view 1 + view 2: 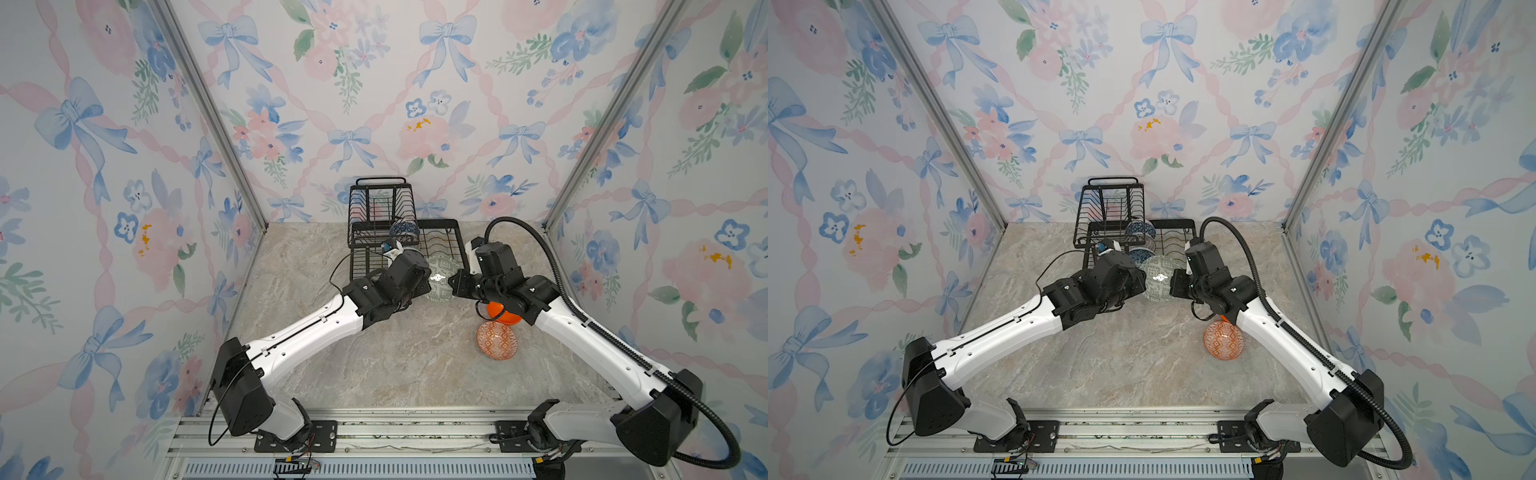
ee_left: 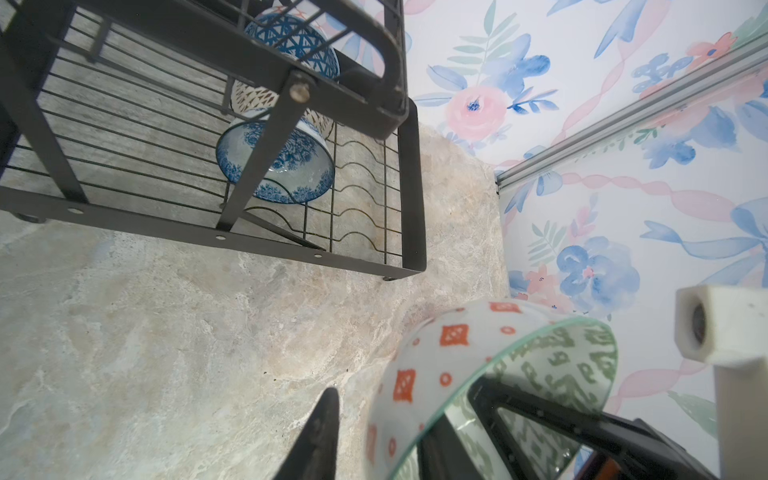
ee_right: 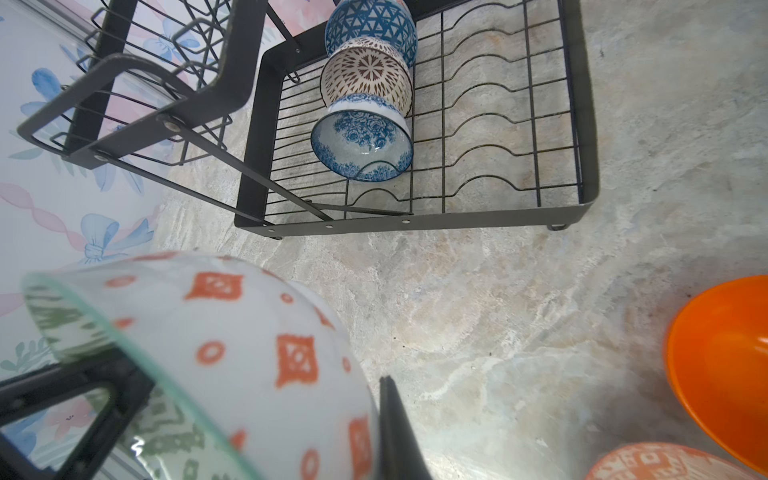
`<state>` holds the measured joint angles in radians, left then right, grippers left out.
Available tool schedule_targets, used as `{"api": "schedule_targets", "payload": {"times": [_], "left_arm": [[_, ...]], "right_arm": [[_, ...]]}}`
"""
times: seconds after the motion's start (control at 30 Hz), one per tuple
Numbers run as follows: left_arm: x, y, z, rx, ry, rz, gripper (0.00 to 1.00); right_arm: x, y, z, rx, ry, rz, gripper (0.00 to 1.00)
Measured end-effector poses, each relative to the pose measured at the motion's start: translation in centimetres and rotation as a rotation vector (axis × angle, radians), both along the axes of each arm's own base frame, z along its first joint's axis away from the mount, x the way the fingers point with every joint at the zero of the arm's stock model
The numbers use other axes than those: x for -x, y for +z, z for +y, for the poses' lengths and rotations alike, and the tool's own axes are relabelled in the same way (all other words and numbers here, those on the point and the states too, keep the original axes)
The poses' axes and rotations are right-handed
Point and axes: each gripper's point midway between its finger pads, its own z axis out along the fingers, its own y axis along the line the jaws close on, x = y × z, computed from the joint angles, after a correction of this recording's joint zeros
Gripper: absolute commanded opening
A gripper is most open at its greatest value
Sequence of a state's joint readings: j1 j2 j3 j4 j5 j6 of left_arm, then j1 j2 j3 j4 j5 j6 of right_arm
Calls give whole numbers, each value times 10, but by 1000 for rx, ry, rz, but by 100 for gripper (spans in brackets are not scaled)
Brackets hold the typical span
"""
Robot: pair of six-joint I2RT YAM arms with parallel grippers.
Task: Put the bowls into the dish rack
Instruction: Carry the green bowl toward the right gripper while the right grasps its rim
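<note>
You are in the middle of passing the green-and-white bowl (image 1: 442, 268) between your arms: it hangs tipped on edge above the worktop (image 1: 395, 365), just near of the dish rack (image 3: 415, 219). Your right end effector (image 3: 376, 399) is pinched almost closed on one side of the bowl's wall, one finger pressed against the outside. Your left end effector (image 2: 380, 415) stands partly open astride the opposite rim. In its wrist view the outer finger (image 2: 324, 432) shows a sliver of worktop between itself and the bowl, so I judge it bears no load. Three bowls stand on edge in a row in the rack's lower tray (image 3: 587, 124): a dark-blue bowl (image 3: 370, 25) farthest, a brown-and-white bowl (image 3: 365, 70), then a blue floral bowl (image 3: 361, 145) nearest. A plain orange bowl (image 1: 500, 313) and an orange patterned bowl (image 1: 496, 340) wait on the worktop to the right, by your right arm. Next, as I read it, you need to close the left end effector on the rim and then let go with the right. Then carry the bowl far over the tray's near edge and settle it on edge in a free wire slot, just near of the blue floral bowl or in the bare column to its right. The worktop is a pale marbled slab. Floral wallpaper (image 1: 374, 83) with blue bows covers the three walls, aluminium posts (image 1: 210, 108) stand in the far corners, and a metal rail (image 1: 395, 419) runs along the near edge.
</note>
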<state>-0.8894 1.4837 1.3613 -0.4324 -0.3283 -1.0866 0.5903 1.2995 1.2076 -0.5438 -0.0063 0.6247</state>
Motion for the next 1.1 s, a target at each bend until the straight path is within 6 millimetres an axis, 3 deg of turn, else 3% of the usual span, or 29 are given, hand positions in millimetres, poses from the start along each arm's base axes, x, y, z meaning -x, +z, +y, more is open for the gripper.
{"api": "schedule_targets", "payload": {"times": [0.23,0.33,0.47,1.1], "left_arm": [[1,0,-2,7,-8,6,26],[2,0,-3,15,-12,10,9],[9,-10,-5,-47,-46,18,1],[7,-15,-3,-66,-31,17,0]], "right_arm": [[-2,2,1,-24,-16,-2,3],[-2,4,2,-32,-18,-7,5],[-4,3,-1,-6,-27,-20,6],[-5,5,1,-25,-31,-22,20]]}}
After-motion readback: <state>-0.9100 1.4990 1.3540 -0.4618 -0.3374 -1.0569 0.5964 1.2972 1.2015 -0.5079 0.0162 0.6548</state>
